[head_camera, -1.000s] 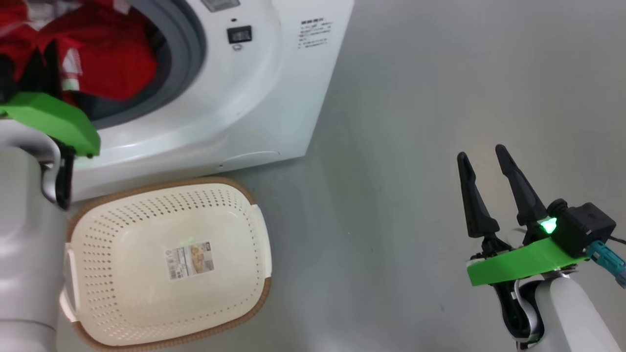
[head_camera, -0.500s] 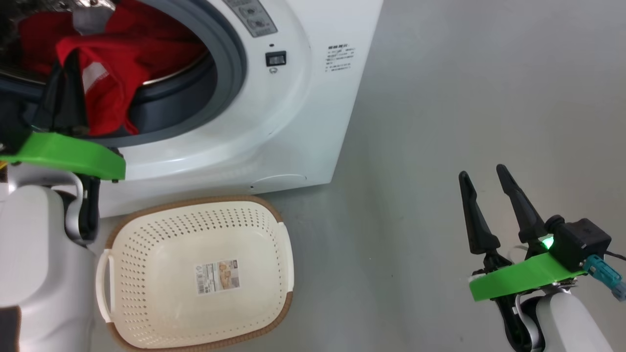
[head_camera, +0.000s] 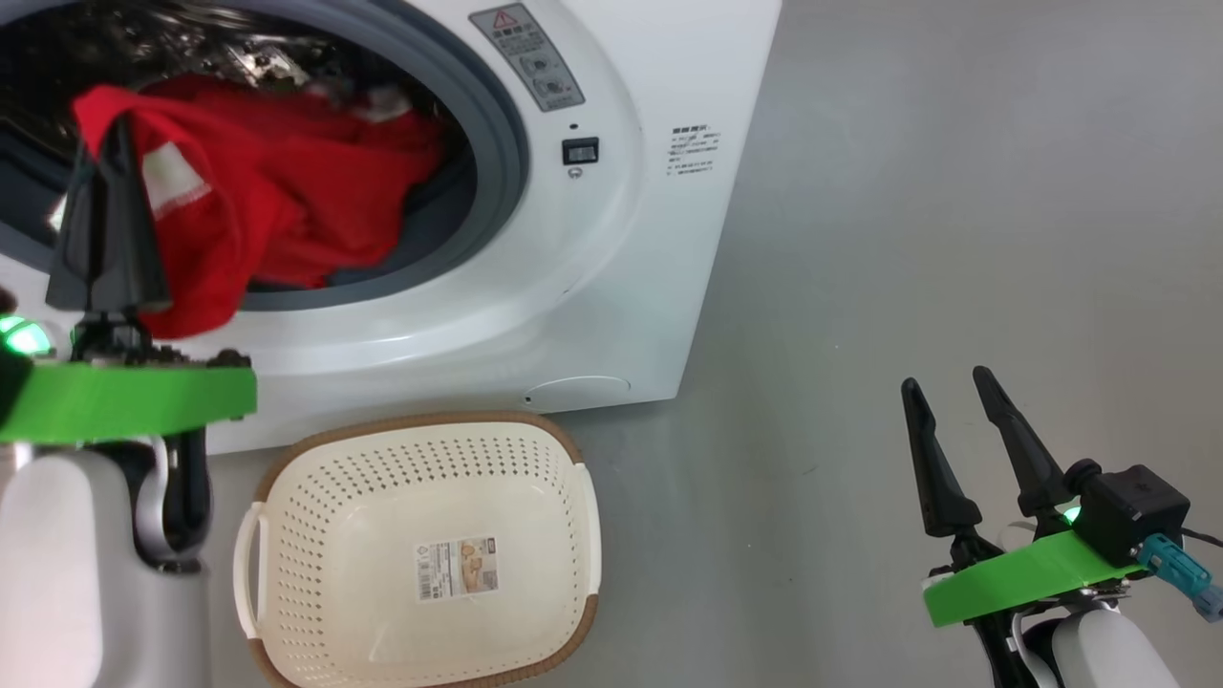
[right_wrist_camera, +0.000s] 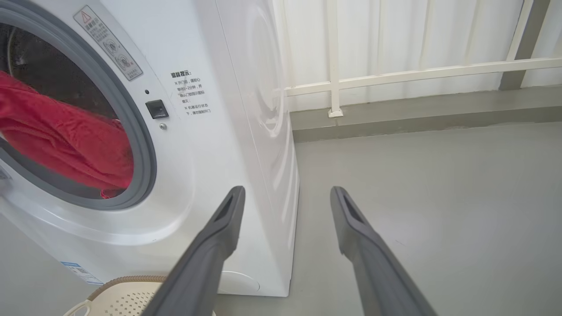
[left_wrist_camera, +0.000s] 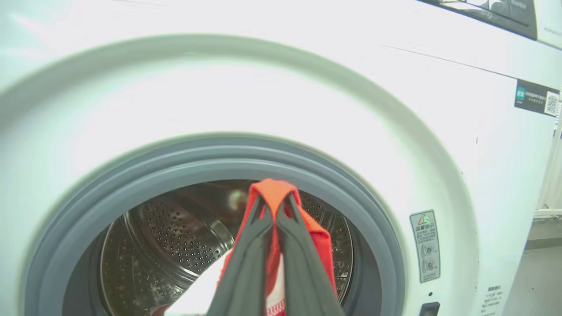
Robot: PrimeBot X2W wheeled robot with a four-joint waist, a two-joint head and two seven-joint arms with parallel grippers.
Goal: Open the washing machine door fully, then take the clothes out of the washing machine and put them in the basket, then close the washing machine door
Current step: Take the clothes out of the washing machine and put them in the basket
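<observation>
- Your left end effector [head_camera: 117,129] is clamped on the red clothes [head_camera: 315,210], with one fold held up at the washer [head_camera: 621,287] mouth and the rest trailing into the drum [left_wrist_camera: 175,245].
- Your right end effector [head_camera: 944,382] hangs spread above the floor [head_camera: 908,191], gripping nothing.
- You have the basket [head_camera: 420,427] on the floor just before the washer.

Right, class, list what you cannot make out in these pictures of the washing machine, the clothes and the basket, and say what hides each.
Head view: the near rim of the basket, cut off by the bottom edge.
Head view: the print on the sticker, too small to read.
Head view: anything lower in the drum, covered by the red garment.
Left wrist view: the tips of the left gripper, capped by a fold of the red garment.
</observation>
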